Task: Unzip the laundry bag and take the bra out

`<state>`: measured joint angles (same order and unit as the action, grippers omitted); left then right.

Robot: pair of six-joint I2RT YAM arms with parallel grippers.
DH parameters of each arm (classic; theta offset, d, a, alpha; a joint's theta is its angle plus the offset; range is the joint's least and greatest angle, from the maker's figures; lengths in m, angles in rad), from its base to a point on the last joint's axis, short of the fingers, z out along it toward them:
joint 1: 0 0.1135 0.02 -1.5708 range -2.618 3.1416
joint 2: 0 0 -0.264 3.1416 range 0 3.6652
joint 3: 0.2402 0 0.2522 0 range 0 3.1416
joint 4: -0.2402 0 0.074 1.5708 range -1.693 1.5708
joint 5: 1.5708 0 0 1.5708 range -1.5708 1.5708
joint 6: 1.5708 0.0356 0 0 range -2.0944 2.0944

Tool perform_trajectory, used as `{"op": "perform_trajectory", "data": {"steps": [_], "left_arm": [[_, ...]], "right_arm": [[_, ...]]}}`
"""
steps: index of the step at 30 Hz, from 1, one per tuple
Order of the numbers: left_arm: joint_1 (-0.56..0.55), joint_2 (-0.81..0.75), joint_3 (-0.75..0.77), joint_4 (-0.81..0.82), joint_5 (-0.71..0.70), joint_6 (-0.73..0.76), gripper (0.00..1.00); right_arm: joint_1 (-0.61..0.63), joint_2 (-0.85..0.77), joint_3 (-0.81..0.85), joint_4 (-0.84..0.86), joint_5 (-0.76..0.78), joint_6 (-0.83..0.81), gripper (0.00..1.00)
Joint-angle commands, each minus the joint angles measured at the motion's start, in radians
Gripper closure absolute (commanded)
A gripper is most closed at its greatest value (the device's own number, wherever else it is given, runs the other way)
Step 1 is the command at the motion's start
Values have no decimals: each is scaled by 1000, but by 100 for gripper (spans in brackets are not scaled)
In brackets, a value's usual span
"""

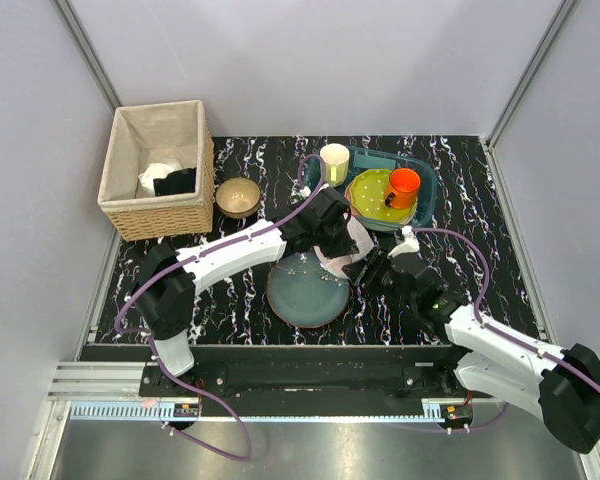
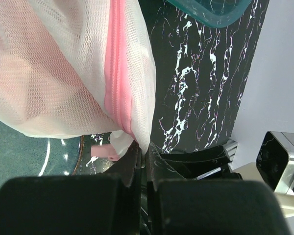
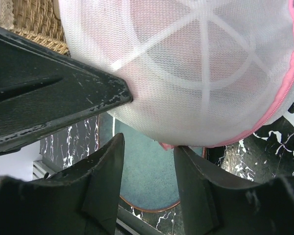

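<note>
The laundry bag [image 1: 346,246], white mesh with pink zip trim, hangs lifted over the far right rim of the blue-grey plate [image 1: 305,292]. My left gripper [image 1: 330,235] is shut on the bag's mesh edge beside the pink zip [image 2: 118,73]; the pinch shows in the left wrist view [image 2: 144,149], with a pink zip tab [image 2: 103,152] just left of it. My right gripper [image 1: 365,268] is open under the bag [image 3: 201,68], its jaws either side of a pink tab [image 3: 169,145] without touching it. The bra shows only as a faint pink shade [image 3: 245,73] through the mesh.
A wicker basket [image 1: 158,215] with white and black cloths stands at the back left, with a brass bowl [image 1: 238,195] beside it. A cream cup [image 1: 334,160], a teal tray [image 1: 427,210], a yellow-green plate [image 1: 368,190] and an orange cup [image 1: 403,185] sit behind the bag.
</note>
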<state>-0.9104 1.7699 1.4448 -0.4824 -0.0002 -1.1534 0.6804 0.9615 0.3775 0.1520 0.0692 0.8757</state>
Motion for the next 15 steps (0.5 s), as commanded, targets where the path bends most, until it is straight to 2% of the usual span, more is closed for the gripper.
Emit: {"op": "perform_trajectory", "data": {"steps": [1,11,15], "left_arm": [[-1,-21,-4,-5,5,-14,100],[-1,-35,-18,-4,5,-19,100],[-1,-40,-26,-4,5,-20,100]], "right_arm": [[-2,-35,43,47,29,-17,47],[-1,6,46,61,30,-12,48],[-2,-24,57,37,26,-6,49]]}}
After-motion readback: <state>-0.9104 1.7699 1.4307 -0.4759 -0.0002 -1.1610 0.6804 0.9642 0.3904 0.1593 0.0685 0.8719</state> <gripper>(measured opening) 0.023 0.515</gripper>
